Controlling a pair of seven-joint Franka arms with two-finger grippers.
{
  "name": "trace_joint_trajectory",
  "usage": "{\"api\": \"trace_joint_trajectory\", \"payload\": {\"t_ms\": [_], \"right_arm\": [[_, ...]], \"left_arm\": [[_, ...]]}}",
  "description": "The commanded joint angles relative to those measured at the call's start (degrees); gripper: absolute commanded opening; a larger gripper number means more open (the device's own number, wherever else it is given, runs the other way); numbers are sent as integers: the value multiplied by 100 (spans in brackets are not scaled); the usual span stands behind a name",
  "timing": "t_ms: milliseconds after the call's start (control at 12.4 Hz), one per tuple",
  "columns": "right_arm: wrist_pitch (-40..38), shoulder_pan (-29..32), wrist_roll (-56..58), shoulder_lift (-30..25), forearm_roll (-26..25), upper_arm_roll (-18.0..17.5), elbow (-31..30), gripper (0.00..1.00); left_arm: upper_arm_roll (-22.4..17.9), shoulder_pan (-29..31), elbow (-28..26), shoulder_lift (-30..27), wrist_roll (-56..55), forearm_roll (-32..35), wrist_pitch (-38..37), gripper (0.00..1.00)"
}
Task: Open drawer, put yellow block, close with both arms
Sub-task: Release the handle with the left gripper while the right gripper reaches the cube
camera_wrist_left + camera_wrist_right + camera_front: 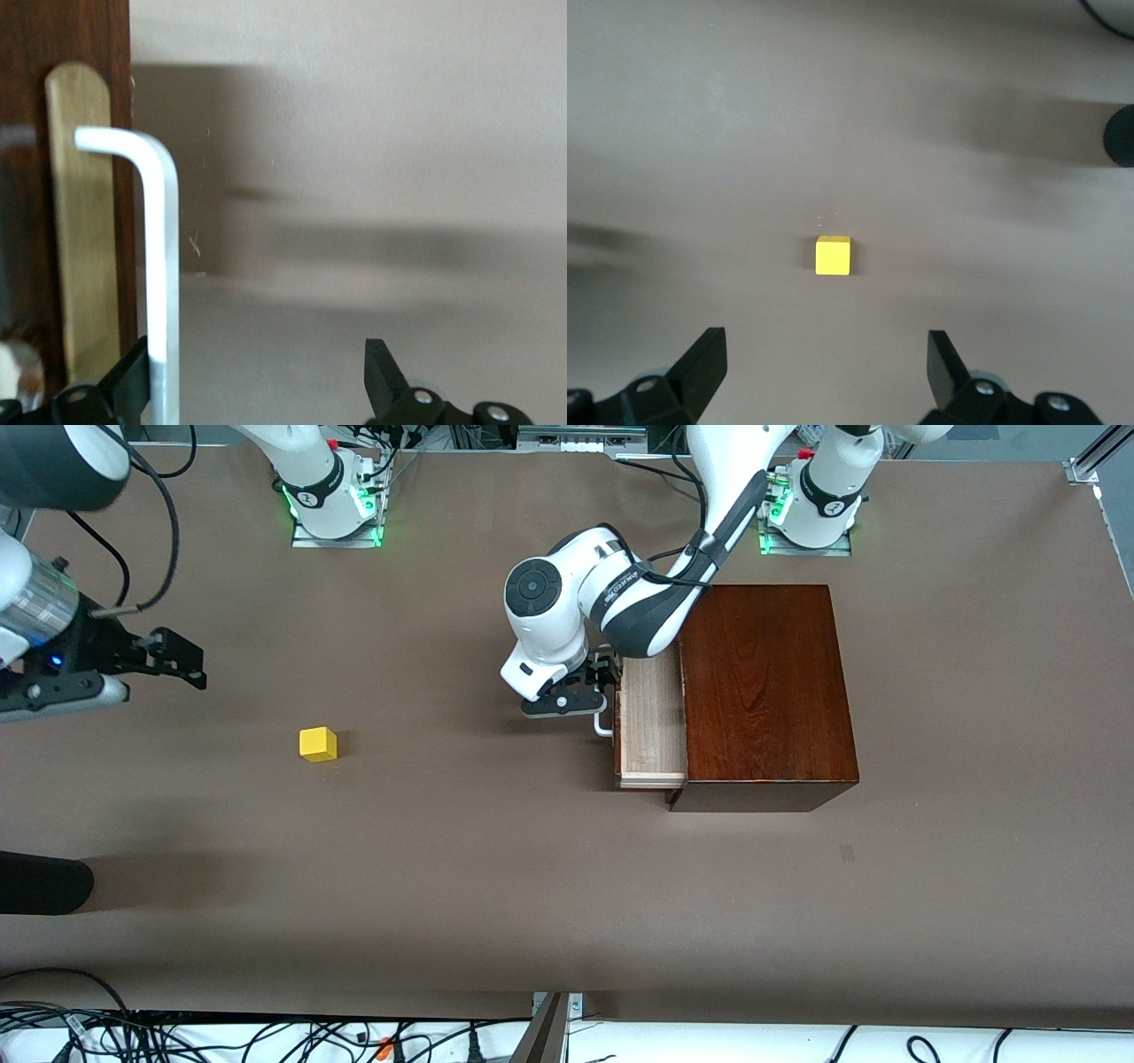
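Note:
The drawer (653,726) stands partly pulled out of the dark mahogany box (762,691), its pale tray showing. My left gripper (605,691) is open at the drawer's white handle (602,726). In the left wrist view the handle (159,266) runs just inside one finger (128,376) of the left gripper (257,367); the other finger stands well apart. The yellow block (318,744) lies on the table toward the right arm's end. My right gripper (190,662) hangs open and empty above the table, with the block (833,255) ahead of its jaws (827,350).
The brown table (496,886) spreads wide around the block. A black rounded object (40,883) lies at the table's edge on the right arm's end, nearer the front camera. Cables (266,1036) run along the near edge.

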State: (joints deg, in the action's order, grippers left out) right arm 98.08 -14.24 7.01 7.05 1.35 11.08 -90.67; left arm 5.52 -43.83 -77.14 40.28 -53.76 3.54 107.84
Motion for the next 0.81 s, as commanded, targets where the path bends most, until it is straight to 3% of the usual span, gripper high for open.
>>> {"api": "trace_joint_trajectory", "payload": {"t_ms": [0,242,483,725], "right_arm": [[45,44,-7,513,-55,-18,58,100],[98,53,63,762,-47,-27,49,100],[150,53,152,833,6,-18,-30,100],[894,26,-208,781,23,-36,-695,100]], "left_arm": [[221,-257,576,-64,-354,-495,-550,100],[212,-249,682,-125,-30,-328,-1254,100],[195,14,1331,-406,679,-328,-2273,100],[195,593,1588,-739,1735,-328,-2715,100]]}}
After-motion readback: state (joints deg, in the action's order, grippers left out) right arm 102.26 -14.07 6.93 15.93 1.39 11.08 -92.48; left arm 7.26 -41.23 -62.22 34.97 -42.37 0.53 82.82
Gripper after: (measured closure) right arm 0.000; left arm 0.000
